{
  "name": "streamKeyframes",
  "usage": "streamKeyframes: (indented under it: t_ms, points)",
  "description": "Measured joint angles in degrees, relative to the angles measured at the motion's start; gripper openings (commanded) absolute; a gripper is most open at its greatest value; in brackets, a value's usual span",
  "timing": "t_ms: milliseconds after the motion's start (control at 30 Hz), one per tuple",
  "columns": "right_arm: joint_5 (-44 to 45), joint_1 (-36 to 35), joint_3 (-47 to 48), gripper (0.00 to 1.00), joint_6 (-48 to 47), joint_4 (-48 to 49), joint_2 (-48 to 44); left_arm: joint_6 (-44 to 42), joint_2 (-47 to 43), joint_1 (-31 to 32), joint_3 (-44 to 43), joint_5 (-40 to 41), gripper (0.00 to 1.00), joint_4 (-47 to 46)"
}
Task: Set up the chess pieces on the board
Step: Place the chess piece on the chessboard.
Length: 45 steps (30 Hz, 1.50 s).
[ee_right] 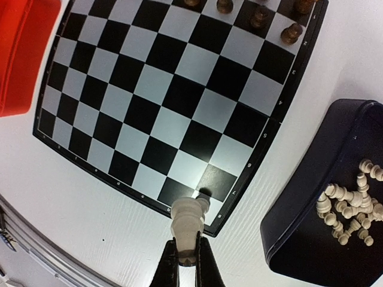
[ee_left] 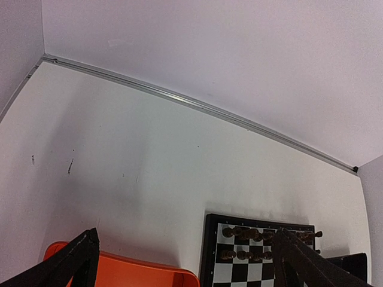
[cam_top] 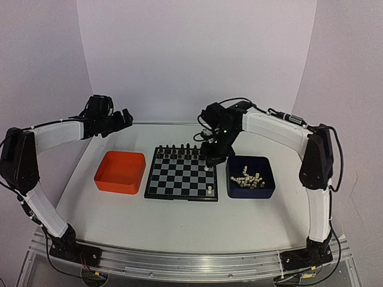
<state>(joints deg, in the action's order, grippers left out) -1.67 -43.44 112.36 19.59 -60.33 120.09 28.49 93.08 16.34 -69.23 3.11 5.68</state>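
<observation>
The board (cam_top: pixel 177 175) lies mid-table, with black pieces (cam_top: pixel 179 150) lined along its far edge. My right gripper (cam_top: pixel 210 161) hangs over the board's right edge, shut on a cream-white chess piece (ee_right: pixel 189 222); in the right wrist view the right gripper (ee_right: pixel 187 258) pinches the piece's top. Another white piece (cam_top: pixel 210 191) stands on the board's near right corner, partly hidden behind the held one in the wrist view. My left gripper (cam_top: pixel 122 119) is raised at the back left, open and holding nothing, and its fingers (ee_left: pixel 70 264) frame parts of the orange tray and the board.
A dark blue tray (cam_top: pixel 267 169) right of the board holds several loose white pieces (cam_top: pixel 246 179). An orange tray (cam_top: pixel 119 171) sits left of the board. White walls close in the back and both sides of the table.
</observation>
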Motion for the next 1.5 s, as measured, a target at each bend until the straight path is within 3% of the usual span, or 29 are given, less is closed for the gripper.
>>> streamKeyframes:
  t_ms: [400, 1500]
  points:
    - [2.9, -6.0, 11.8, 0.00, 4.6, -9.6, 9.8, -0.9, 0.0, 0.0, 0.0, -1.1, 1.00, 0.4]
    - [7.5, -8.6, 14.6, 0.00, 10.7, -13.7, 16.6, -3.7, 0.0, 0.0, 0.5, -2.1, 1.00, 1.8]
